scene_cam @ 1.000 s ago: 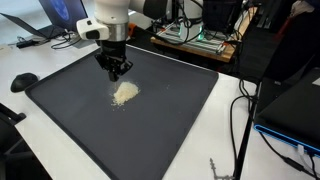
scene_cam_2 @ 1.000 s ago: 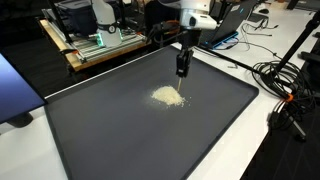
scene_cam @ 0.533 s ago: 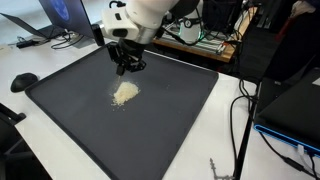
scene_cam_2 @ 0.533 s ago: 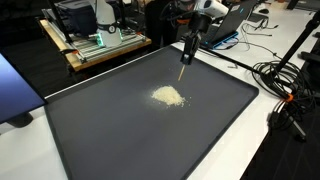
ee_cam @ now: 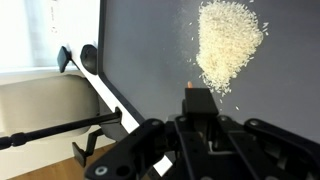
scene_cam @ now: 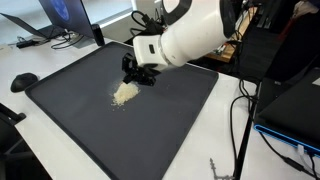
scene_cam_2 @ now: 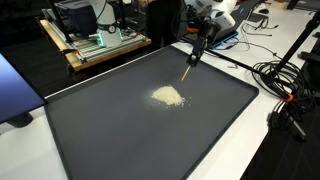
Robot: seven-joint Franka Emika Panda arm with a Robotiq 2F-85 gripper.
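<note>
A small pile of pale rice-like grains [scene_cam: 125, 92] [scene_cam_2: 168, 96] [ee_cam: 228, 45] lies near the middle of a large dark mat [scene_cam: 170, 120] [scene_cam_2: 120, 140]. My gripper [scene_cam: 140, 75] [scene_cam_2: 199, 48] [ee_cam: 197, 98] hangs tilted above the mat, just beside the pile on its far side. It is shut on a thin tan stick [scene_cam_2: 191, 70], which slants down toward the mat. In the wrist view only the stick's orange tip [ee_cam: 191, 85] pokes out past the closed fingers, a little short of the grains. The stick's end does not touch the pile.
The mat lies on a white table [scene_cam: 60, 165] [scene_cam_2: 285, 150]. A black mouse [scene_cam: 22, 80] sits by one mat corner, with a laptop [scene_cam: 50, 18] behind it. A wooden bench with electronics [scene_cam_2: 100, 45] stands past the far edge. Cables [scene_cam_2: 285, 85] trail beside the mat.
The arm has swung round and tilted, so its white body now leans over the mat. The gripper with the stick has shifted a little sideways near the pile. The jaws stay shut.
</note>
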